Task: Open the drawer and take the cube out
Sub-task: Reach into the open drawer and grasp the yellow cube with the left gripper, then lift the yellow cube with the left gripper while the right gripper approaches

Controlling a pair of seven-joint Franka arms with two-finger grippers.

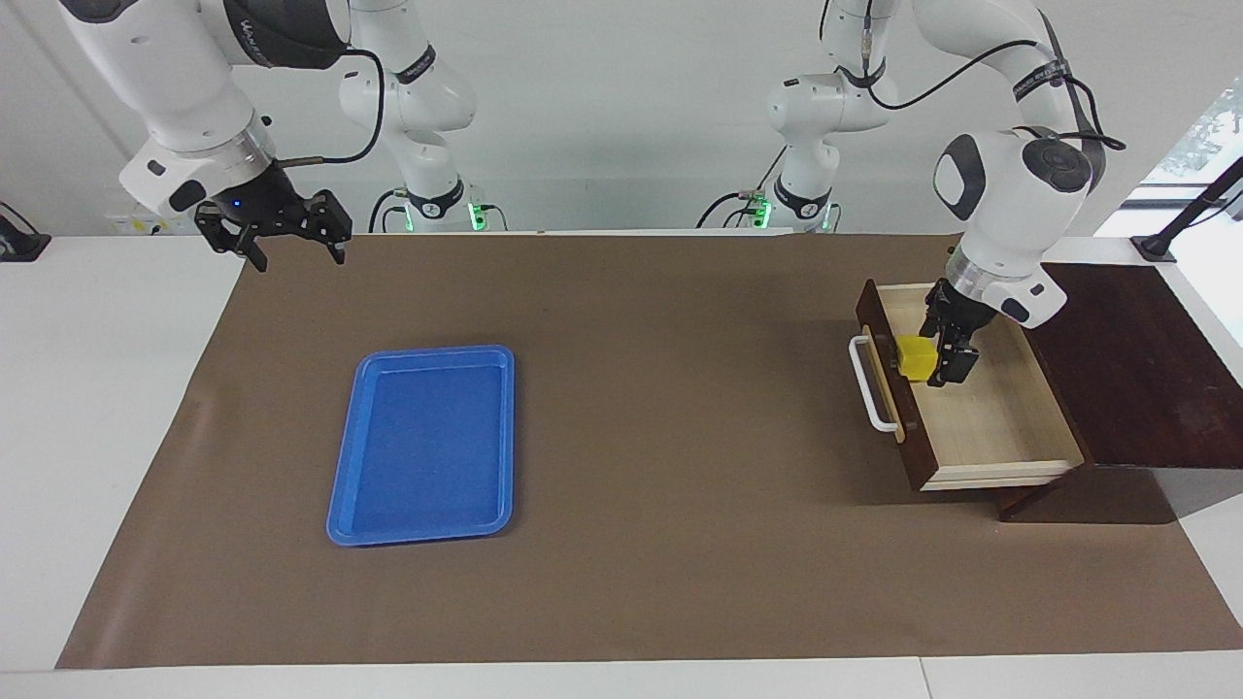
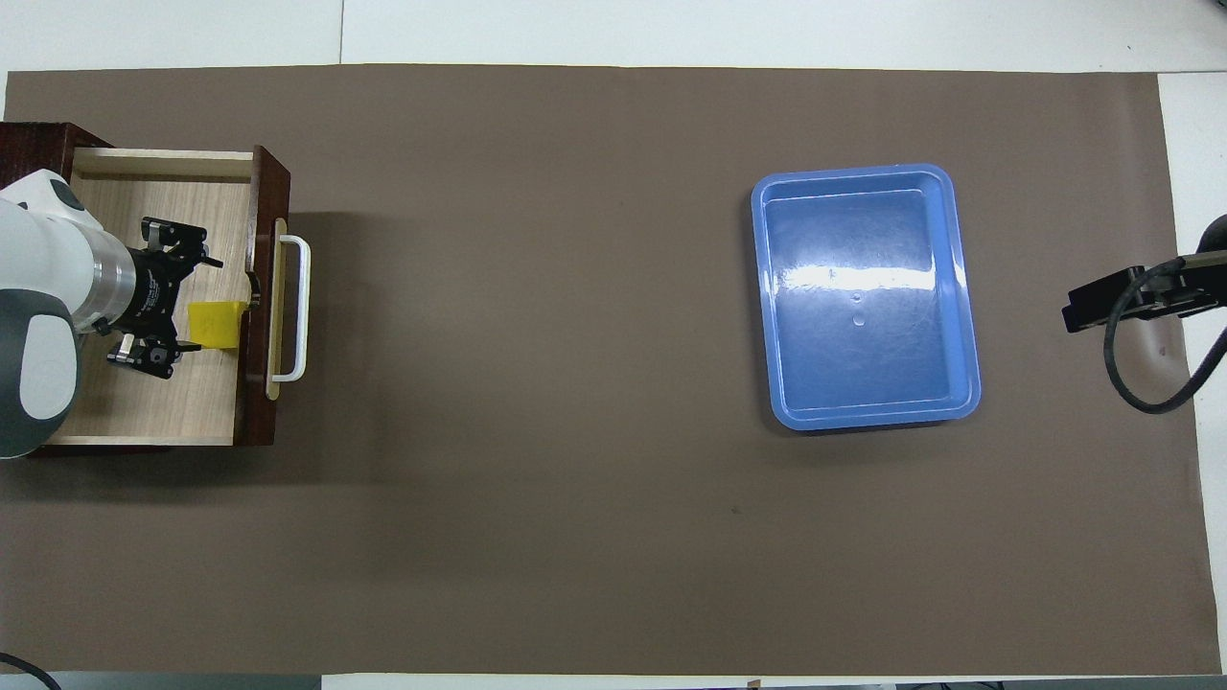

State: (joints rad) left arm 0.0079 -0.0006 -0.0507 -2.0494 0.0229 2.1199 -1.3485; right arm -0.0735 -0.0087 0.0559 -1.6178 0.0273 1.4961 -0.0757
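The drawer (image 1: 981, 427) (image 2: 144, 402) stands pulled out of its dark wooden box (image 1: 1136, 369) at the left arm's end of the table. Its dark front and white loop handle (image 1: 871, 383) (image 2: 299, 307) face the middle of the table. My left gripper (image 1: 934, 361) (image 2: 209, 309) reaches down into the drawer, open by the yellow cube (image 1: 915, 356) (image 2: 216, 324) just inside the drawer's front. Whether the cube touches the drawer floor I cannot tell. My right gripper (image 1: 296, 257) waits open and empty, raised over the table's edge at the right arm's end.
A flat blue tray (image 1: 424, 445) (image 2: 868, 295) with nothing in it lies on the brown mat toward the right arm's end. The mat (image 1: 660, 408) covers most of the table between tray and drawer. A black stand (image 1: 1180, 228) sits by the box.
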